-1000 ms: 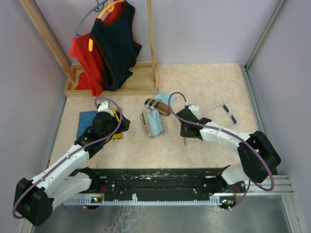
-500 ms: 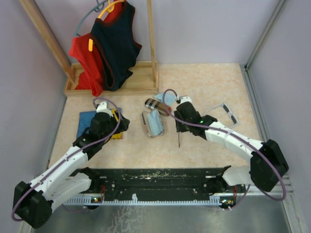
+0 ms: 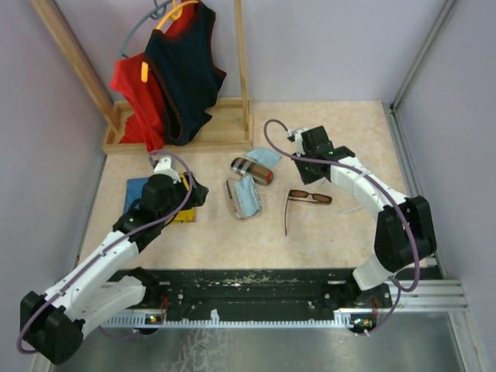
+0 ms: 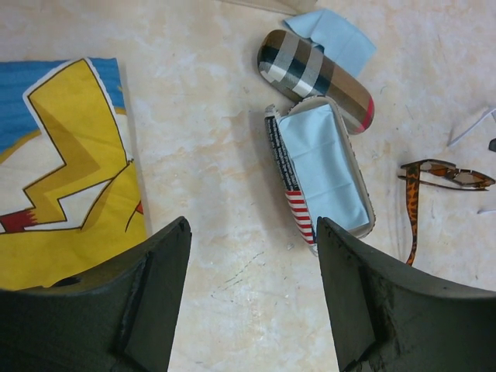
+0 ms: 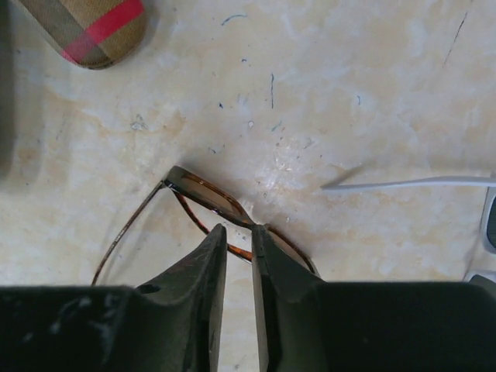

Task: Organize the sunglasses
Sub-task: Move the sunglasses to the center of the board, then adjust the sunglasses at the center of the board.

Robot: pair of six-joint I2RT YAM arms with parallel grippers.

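Note:
The dark brown sunglasses (image 3: 310, 197) lie on the table right of centre with one arm swung out toward the near edge. They also show in the right wrist view (image 5: 203, 188) and the left wrist view (image 4: 449, 175). My right gripper (image 3: 312, 149) hangs above them. In the right wrist view (image 5: 239, 230) its fingers are almost together with a thin gap and hold nothing. The white-grey sunglasses show only as a thin white arm (image 5: 411, 184) and part of the frame with a dark lens; in the top view my right arm hides them. My left gripper (image 4: 254, 232) is open and empty over bare table.
An open flag-print case (image 3: 244, 198) holding a light-blue cloth lies at centre. A plaid case (image 3: 252, 170) and a second cloth (image 3: 267, 157) lie behind it. A blue-yellow cartoon cloth (image 3: 139, 194) is on the left. A wooden rack (image 3: 225, 128) with tank tops stands at the back.
My right gripper let go of the brown sunglasses and rose away toward the back. The sunglasses now lie on the table. My left arm barely moved.

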